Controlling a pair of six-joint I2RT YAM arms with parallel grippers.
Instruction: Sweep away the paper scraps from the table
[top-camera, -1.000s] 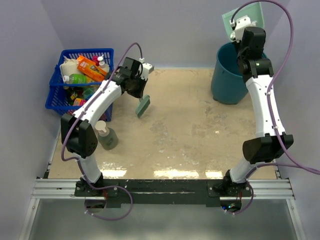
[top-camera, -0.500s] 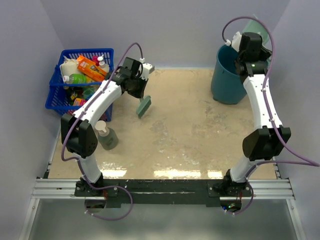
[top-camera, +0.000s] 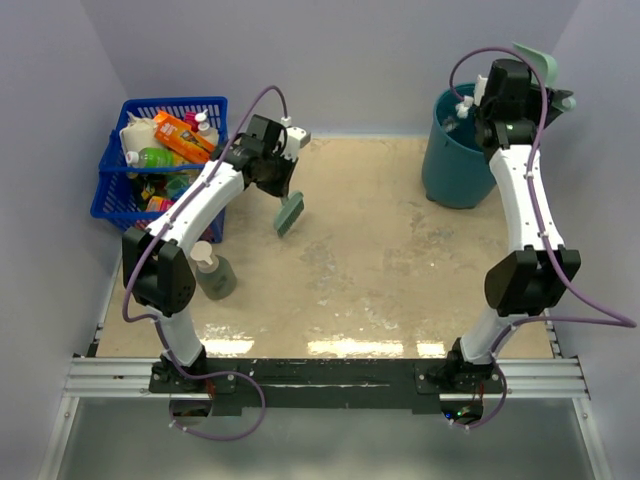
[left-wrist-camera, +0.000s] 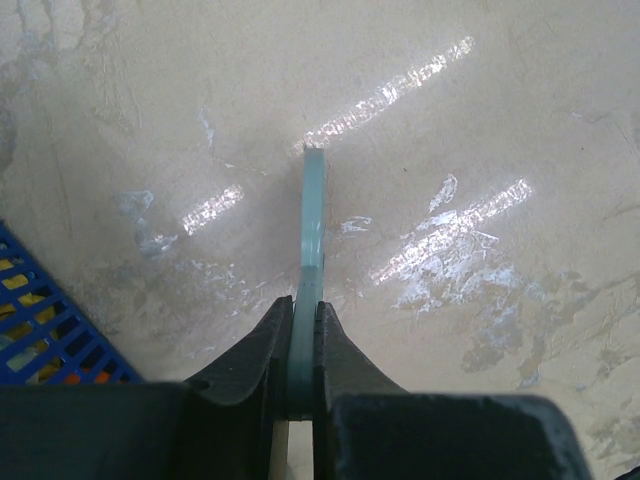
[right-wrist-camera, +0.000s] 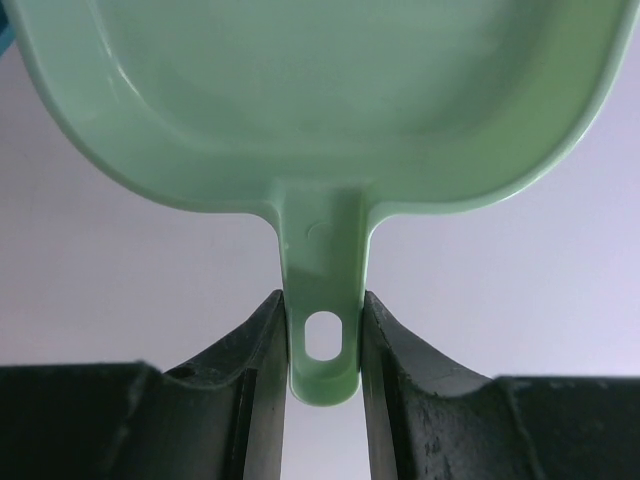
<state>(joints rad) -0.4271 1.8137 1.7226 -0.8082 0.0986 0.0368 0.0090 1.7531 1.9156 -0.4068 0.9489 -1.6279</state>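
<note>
My left gripper (top-camera: 284, 186) is shut on the handle of the teal hand brush (top-camera: 289, 213), which hangs down over the back left of the beige table (top-camera: 400, 270). In the left wrist view the brush (left-wrist-camera: 313, 225) shows edge-on between my shut jaws (left-wrist-camera: 303, 312), above bare table. My right gripper (top-camera: 528, 86) is raised over the teal bucket (top-camera: 455, 160), shut on the handle of the pale green dustpan (top-camera: 545, 66). In the right wrist view the dustpan (right-wrist-camera: 320, 90) fills the top, its handle clamped in my gripper (right-wrist-camera: 322, 330). No paper scraps show on the table.
A blue basket (top-camera: 120, 195) full of bottles and packets stands at the back left of the table. A green soap bottle (top-camera: 212, 272) stands on the table's left side. Purple-grey walls close in the back and both sides. A black rail (top-camera: 320, 372) runs along the front.
My right wrist has turned and swung the dustpan from behind the bucket round to the right, tilted edge-on above it. The left arm and brush have not moved.
</note>
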